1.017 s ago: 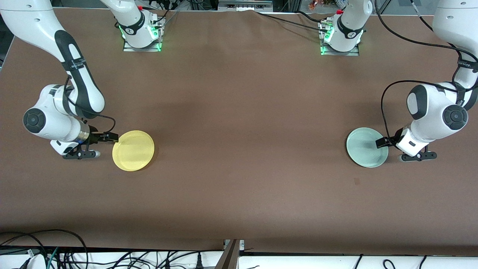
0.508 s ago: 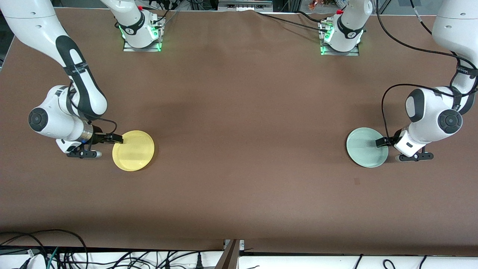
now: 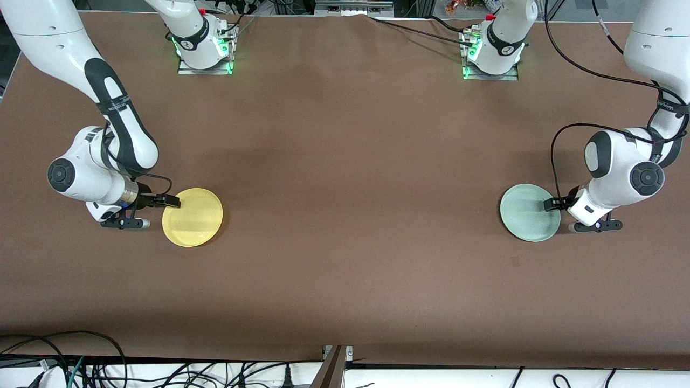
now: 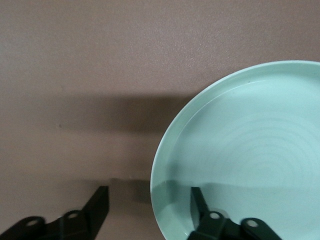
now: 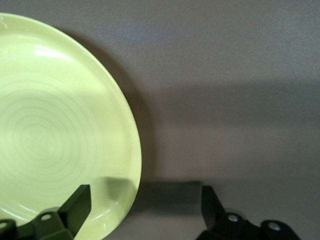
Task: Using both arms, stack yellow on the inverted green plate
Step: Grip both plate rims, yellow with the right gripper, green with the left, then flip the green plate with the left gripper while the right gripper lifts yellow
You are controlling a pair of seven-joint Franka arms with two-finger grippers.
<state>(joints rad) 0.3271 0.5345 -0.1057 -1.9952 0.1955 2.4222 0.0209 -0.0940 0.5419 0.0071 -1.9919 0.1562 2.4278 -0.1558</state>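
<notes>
The left gripper (image 3: 551,204) sits low at the edge of the green plate (image 3: 525,212), fingers spread, one finger (image 4: 200,207) over the plate's inside and the other on the cloth outside, so the rim lies between them, not yet pinched; the right gripper (image 3: 171,201) straddles the rim of the yellow plate (image 3: 195,218) the same way, fingers wide apart; both seem placed to clamp a rim for lifting. The plates lie flat on the brown table (image 3: 345,188), well apart, green toward the left arm's end, yellow toward the right arm's; the green plate is hollow side up, not yet inverted.
</notes>
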